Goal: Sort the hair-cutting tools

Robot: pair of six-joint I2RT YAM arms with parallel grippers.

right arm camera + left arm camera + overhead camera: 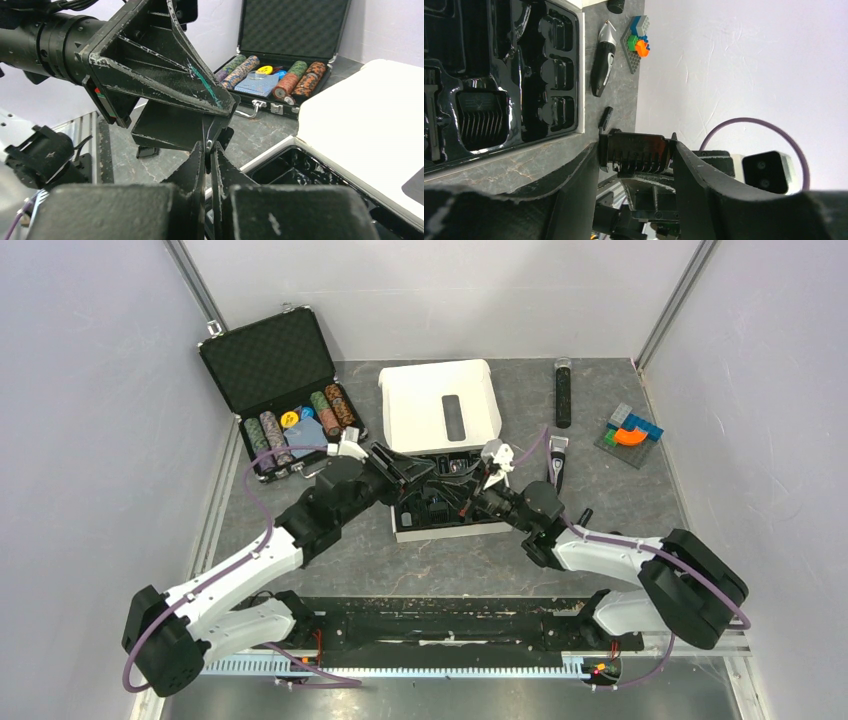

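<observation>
The desk [480,565] is dark grey with pale marbled veins. The open case [268,360] is black with dimpled foam, and its chips [325,412] are striped green, brown and orange. The box lid [420,400] is white, the tray [526,75] glossy black. The hair clipper [603,62] is black and silver, the comb attachment [636,152] black. The cables [749,119] are purple.

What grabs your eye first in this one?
Both hands meet over the tray mid-table: the left hand grips a black comb, and the right hand is shut right beside it. Next, the open chip case at back left and the bright blocks at back right.
</observation>
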